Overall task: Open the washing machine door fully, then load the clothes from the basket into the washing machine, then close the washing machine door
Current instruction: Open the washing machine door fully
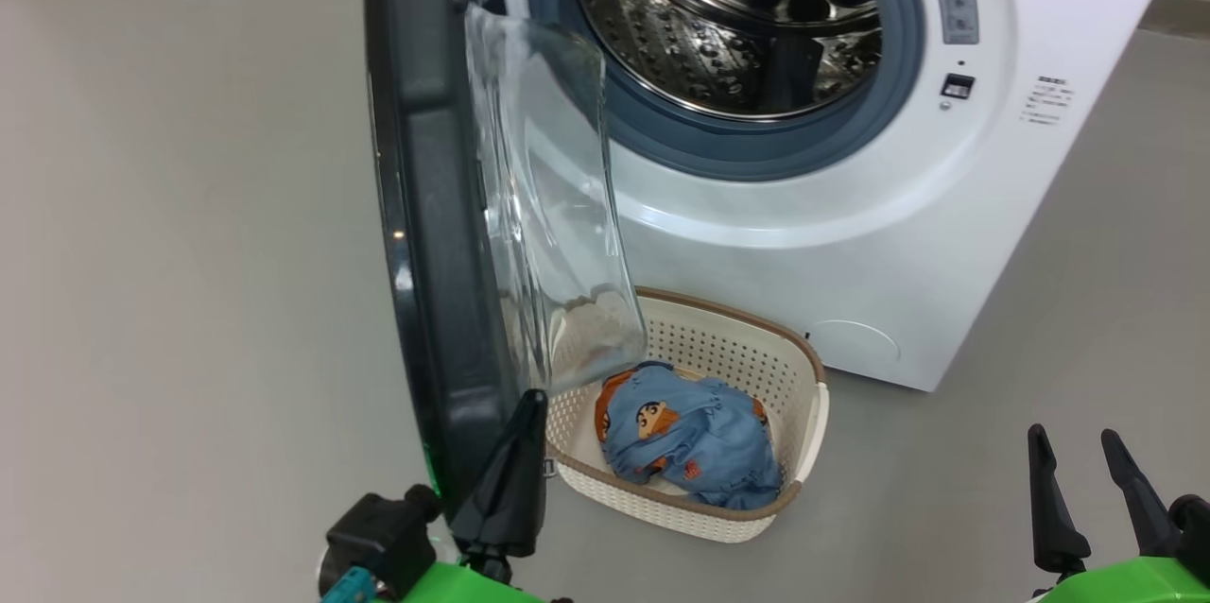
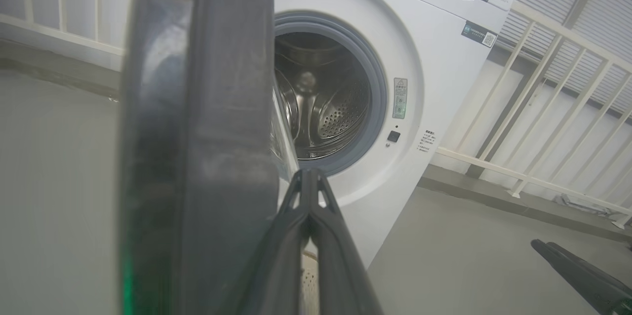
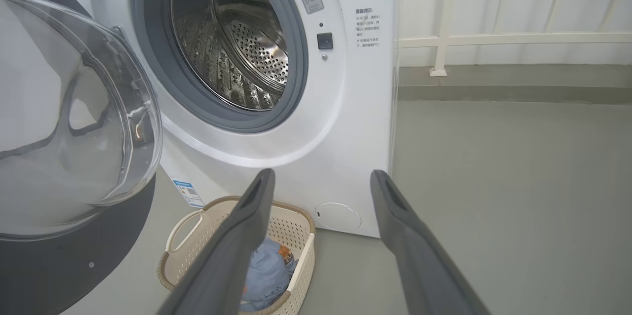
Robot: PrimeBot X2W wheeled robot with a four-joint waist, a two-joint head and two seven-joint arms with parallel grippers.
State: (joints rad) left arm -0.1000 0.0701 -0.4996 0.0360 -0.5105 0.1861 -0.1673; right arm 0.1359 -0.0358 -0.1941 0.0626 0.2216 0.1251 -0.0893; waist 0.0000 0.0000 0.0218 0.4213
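Washer door open, clothes in the basket on the floor.
In the head view, the washing machine door (image 1: 425, 206) stands edge-on at 10 o'clock. The left gripper (image 1: 531, 403) at 7 o'clock is clenched on nothing, just beside the door's lower inner edge. At 6 o'clock the basket (image 1: 756, 357) holds the clothes (image 1: 690, 438). The washing machine (image 1: 851, 234) is at 1 o'clock, and the right gripper (image 1: 1075, 438) at 4 o'clock is released and empty.

Smooth matt grey floor (image 1: 189, 253): left half of head view. White metal railing with a horizontal bar and uprights (image 3: 518, 38): upper right of right wrist view, standing on a low grey kerb (image 3: 493, 85). White ribbed wall panel (image 2: 602, 9): behind the railing, upper right of left wrist view.
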